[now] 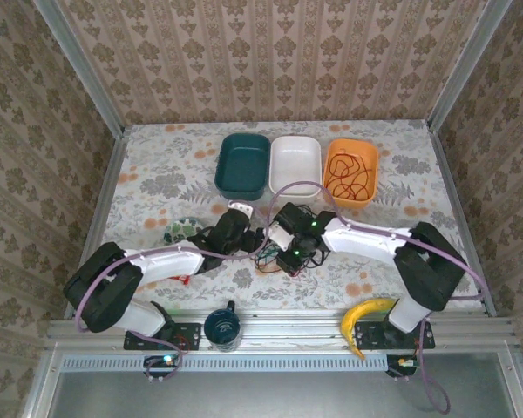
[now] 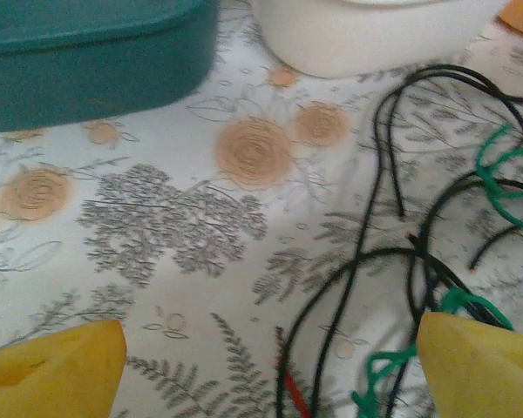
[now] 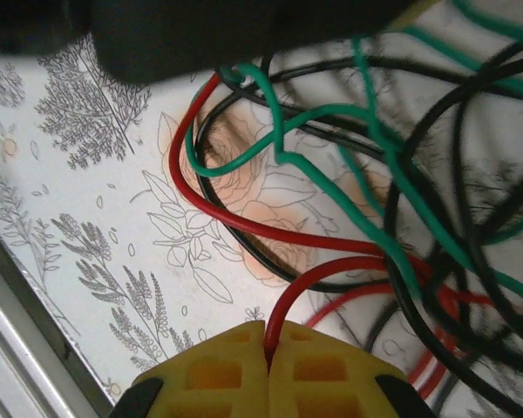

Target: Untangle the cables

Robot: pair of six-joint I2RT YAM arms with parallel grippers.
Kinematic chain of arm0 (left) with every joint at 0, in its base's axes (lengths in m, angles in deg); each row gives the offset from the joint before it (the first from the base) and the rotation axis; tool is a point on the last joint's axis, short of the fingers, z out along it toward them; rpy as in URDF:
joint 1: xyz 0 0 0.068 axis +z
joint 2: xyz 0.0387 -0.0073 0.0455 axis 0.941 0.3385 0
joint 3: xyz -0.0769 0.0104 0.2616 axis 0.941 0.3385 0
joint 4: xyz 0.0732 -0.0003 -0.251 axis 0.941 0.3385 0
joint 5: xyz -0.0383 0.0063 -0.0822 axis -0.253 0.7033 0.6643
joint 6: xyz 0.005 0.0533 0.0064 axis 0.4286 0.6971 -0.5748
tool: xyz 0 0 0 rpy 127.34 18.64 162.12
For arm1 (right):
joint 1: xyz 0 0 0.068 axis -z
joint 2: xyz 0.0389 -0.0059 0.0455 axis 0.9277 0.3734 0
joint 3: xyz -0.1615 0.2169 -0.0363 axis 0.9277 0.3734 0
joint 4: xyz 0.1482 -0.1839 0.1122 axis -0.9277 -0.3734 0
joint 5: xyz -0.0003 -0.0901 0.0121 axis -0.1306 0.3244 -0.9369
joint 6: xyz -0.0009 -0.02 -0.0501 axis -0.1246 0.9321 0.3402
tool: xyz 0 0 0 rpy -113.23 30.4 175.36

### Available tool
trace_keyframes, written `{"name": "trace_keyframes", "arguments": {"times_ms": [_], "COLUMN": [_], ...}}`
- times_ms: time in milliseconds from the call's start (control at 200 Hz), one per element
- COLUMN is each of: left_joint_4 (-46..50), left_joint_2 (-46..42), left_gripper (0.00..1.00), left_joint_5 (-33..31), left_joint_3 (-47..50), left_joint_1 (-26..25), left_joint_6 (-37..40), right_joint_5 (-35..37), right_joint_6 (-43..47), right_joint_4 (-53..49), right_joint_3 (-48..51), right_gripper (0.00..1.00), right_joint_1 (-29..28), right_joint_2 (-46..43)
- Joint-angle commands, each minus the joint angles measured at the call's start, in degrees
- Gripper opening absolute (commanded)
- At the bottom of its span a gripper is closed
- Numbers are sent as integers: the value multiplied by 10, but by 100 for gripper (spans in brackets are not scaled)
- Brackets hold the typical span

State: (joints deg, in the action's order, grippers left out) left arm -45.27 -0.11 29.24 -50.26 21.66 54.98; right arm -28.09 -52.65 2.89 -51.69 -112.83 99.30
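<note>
The right gripper (image 3: 268,353) pinches a loop of the red cable (image 3: 244,228), apparently to draw that strand out of the cables (image 3: 436,261), which lie knotted on the table (image 1: 157,174) between the arms. The left gripper (image 2: 266,374) hovers spread wide beside the black and green strands, seemingly ready to pin them. Farther off, the orange tray (image 1: 373,174) holds a coiled cable (image 1: 347,174), suggesting the teal tray (image 1: 244,161) and white tray (image 1: 295,161) await freed strands.

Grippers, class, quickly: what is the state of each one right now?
Left gripper: open, holding nothing.
Right gripper: closed on the red cable.
</note>
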Motion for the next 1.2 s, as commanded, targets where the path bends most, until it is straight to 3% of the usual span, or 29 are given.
{"name": "trace_keyframes", "arguments": {"times_ms": [0,245,575,675,855,965,1195], "left_joint_4": [-5,-16,-34,-34,-34,-52,-54], "left_joint_2": [22,98,149,143,124,93,7], "left_gripper": [87,85,83,82,82,82,87], "left_joint_5": [39,49,53,48,36,47,110], "left_joint_3": [-18,-55,-67,-61,-40,-21,-13], "left_joint_1": [-9,-12,-12,-12,-13,-12,-12], "left_joint_6": [26,32,24,24,20,31,92], "right_joint_5": [-48,-173,-249,-226,-107,-55,-121], "right_joint_6": [-14,-86,-179,-186,-201,-182,-184], "right_joint_4": [24,74,147,151,207,138,104], "right_joint_3": [11,10,-18,-14,27,13,43], "right_gripper": [1,1,2,2,3,3,4], "right_joint_1": [46,150,232,239,242,241,224], "right_joint_2": [-79,-201,-271,-279,-328,-306,-217]}}
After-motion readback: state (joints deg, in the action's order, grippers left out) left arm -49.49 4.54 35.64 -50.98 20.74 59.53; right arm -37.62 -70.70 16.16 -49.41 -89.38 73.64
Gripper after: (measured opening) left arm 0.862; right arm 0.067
